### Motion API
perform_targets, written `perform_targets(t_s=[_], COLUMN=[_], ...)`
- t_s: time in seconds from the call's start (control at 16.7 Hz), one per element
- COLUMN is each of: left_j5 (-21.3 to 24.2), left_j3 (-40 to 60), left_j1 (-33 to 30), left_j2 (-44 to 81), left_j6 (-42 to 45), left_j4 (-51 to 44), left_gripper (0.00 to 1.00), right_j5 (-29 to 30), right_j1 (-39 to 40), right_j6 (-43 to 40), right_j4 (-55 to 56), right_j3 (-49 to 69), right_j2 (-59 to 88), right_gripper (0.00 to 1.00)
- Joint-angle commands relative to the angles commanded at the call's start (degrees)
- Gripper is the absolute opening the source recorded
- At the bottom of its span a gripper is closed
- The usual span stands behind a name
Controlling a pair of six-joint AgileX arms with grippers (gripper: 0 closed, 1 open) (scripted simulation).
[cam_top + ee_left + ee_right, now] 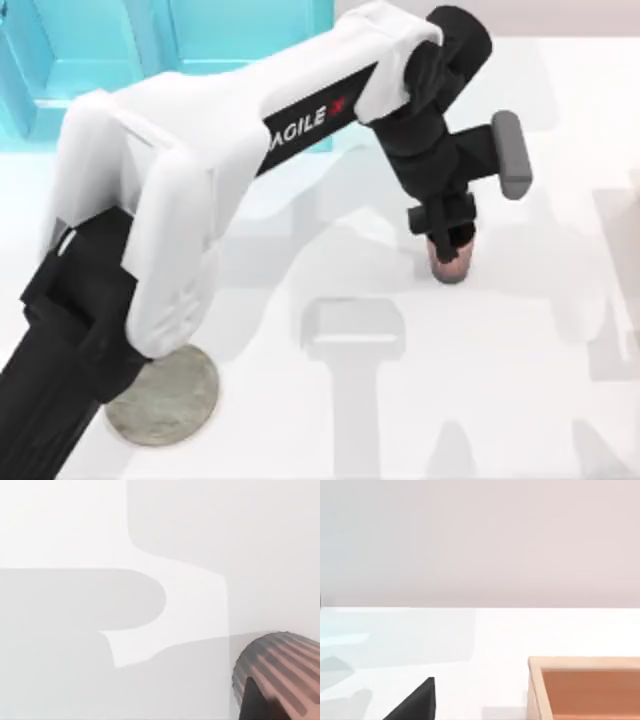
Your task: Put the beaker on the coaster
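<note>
Two things matter to us on the white worktop (560, 420), and they lie well apart. Starting at the top view's left, the flat round grey coaster with its mottled, stone-like face (170, 400) sits near the front edge, its left part hidden under our left arm's black base link. Moving right, the white forearm of that arm sweeps across the worktop towards the far right, and at its end our left hand (448, 243) points straight down over the small copper-brown cylindrical beaker with faintly ribbed sides (449, 264).

The beaker stands right of centre, its long axis upright, directly beneath the hand, so the coaster lies down and to the left of the hand in the top view, back towards the arm's own base. We judge that the coming move turns on this: a lift, then a long carry leftward and forward to the disc.

As for the left hand, its black fingers reach down at the beaker's rim, and in the left wrist view a dark finger (252, 702) lies against the ribbed wall. Whether the fingers are pressed onto the cup or merely bracket it, we cannot tell.

Our right arm is parked off to the right; its wrist view looks across the worktop at a pale wooden open box (587, 687).
</note>
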State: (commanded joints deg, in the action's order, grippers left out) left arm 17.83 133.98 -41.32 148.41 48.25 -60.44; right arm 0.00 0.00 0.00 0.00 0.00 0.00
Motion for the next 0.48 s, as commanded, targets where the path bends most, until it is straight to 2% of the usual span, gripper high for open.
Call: perform_targets(t_s=[0.24, 0.48], left_j5=[-1.1, -4.3], left_j3=[-3.4, -15.1], left_j1=[0.7, 2.4], left_j2=[-3.3, -13.1], left_j6=[-3.3, -14.0], left_j4=[0.5, 1.5], left_gripper=[0.00, 0.00], right_j5=[0.0, 0.0], right_j1=[0.0, 0.0], right_j6=[0.0, 0.0], right_j4=[0.0, 0.0], right_j3=[0.0, 0.0], right_j2=[0.0, 0.0], right_gripper=[1.00, 1.00])
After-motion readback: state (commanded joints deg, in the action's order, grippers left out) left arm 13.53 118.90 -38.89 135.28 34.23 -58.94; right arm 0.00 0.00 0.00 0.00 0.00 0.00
